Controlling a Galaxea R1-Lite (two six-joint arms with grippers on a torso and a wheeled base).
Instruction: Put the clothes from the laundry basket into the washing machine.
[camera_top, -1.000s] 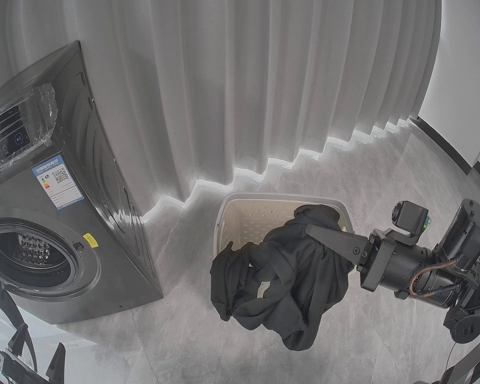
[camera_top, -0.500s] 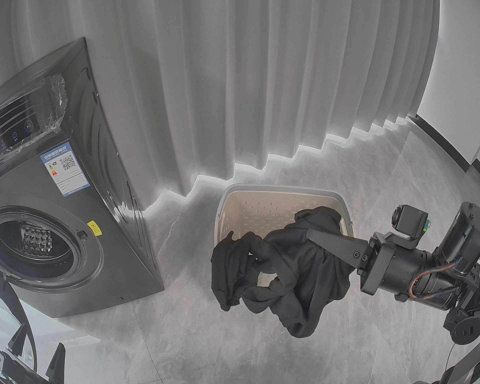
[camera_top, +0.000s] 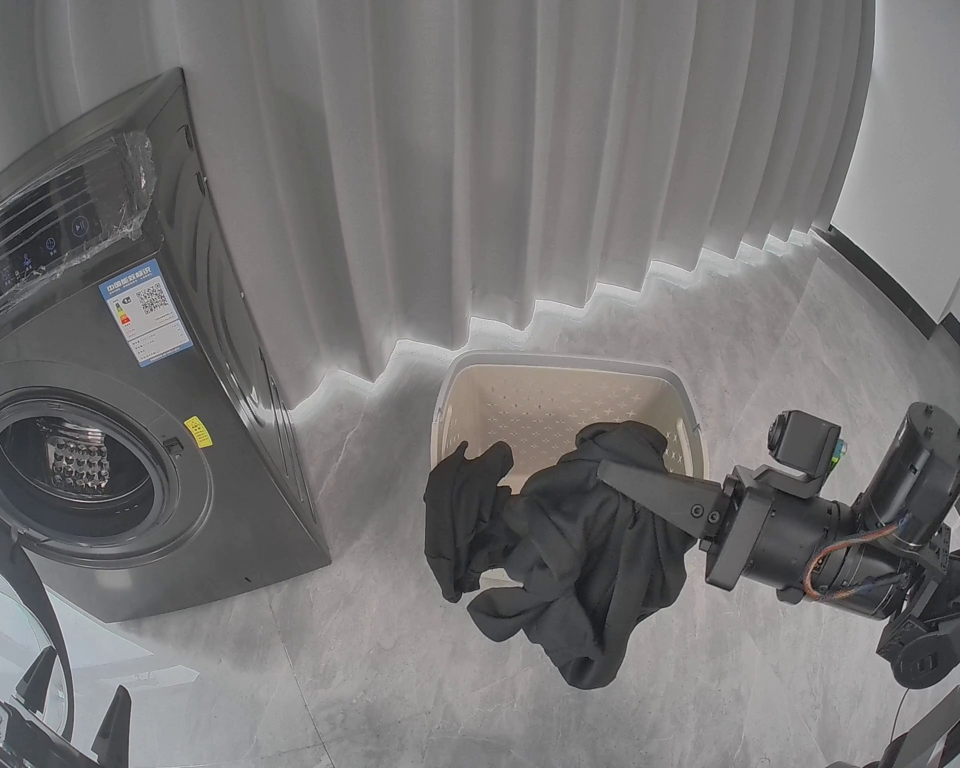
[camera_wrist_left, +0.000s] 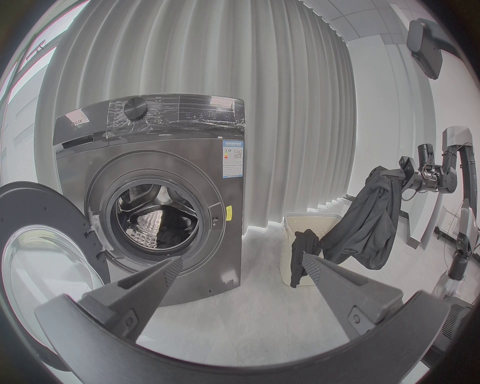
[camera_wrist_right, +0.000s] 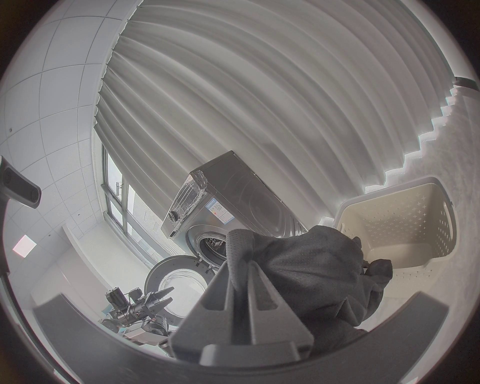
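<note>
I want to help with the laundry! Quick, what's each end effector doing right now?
Left end effector: open, holding nothing.
Right end effector: closed on the black garment.

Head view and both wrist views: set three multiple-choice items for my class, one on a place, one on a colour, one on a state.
1. Where does the cream perforated plastic laundry basket stand?
A. On a wooden table
B. On the grey marbled floor before the white pleated curtain
C. On a shelf

2. What colour is the crumpled cloth garment clamped in the right arm's jaws?
A. White
B. Red
C. Black

3. In what state is the round glass door of the grey front-loading washing machine?
A. Swung open
B. Shut
C. Covered by a towel

Answers:
1 B: the basket sits on the floor by the curtain's hem.
2 C: the cloth hanging from the jaws is black.
3 A: the left wrist view shows the door swung aside and the drum exposed.
</note>
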